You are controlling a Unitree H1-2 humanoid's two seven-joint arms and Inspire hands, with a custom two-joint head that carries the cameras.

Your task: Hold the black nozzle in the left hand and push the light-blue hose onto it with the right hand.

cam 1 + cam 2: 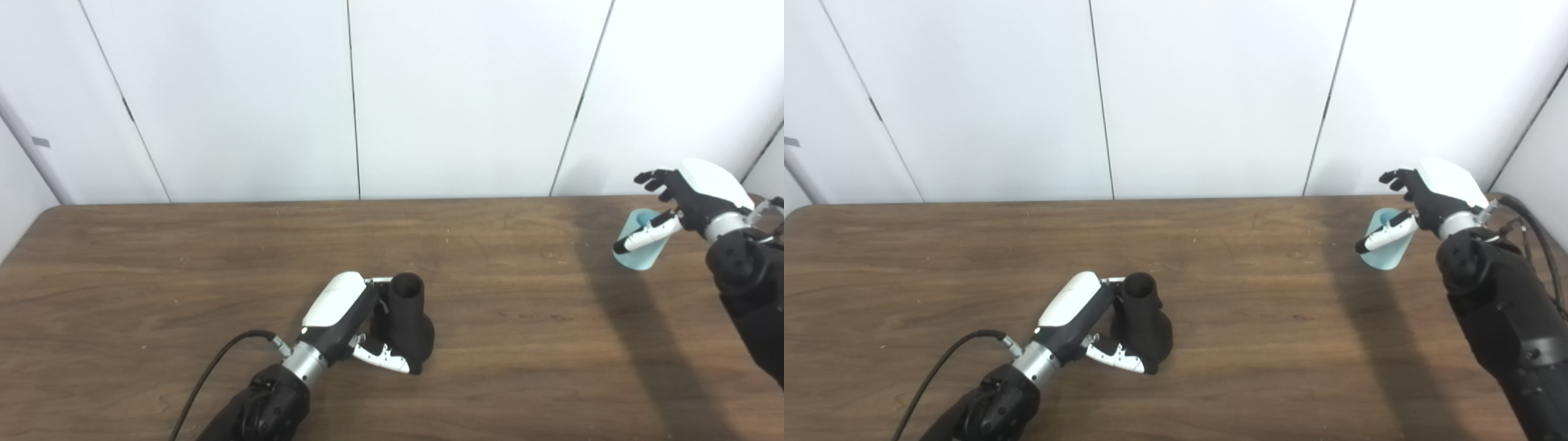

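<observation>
The black nozzle [409, 321] stands upright on the counter [153, 288], roughly midway along its width and nearer the front edge than the back, its round opening facing up. The left robot hand [361, 324] is wrapped around it from the left side: the thumb curls across the flared base at the front and the fingers go behind the neck, so this robot hand is grasping the nozzle, which does not look lifted off the wood.

The light-blue hose [640, 240], a short pale tube with its open end tilted up and to the left, sits close to the back right corner of the counter. The right robot hand [680, 205] is at it with the thumb lying across the tube's front and the other fingers spread out above and behind it. They are not curled onto the tube, so the hand reads as released, not clamped on the hose. Whether the thumb is touching the hose cannot be told.

By my reading, the nozzle grip is settled and the step in hand is picking up the hose. Next, the right fingers need to close around the tube, then carry it well across toward the middle and line its open end up with the nozzle's mouth before pushing.
</observation>
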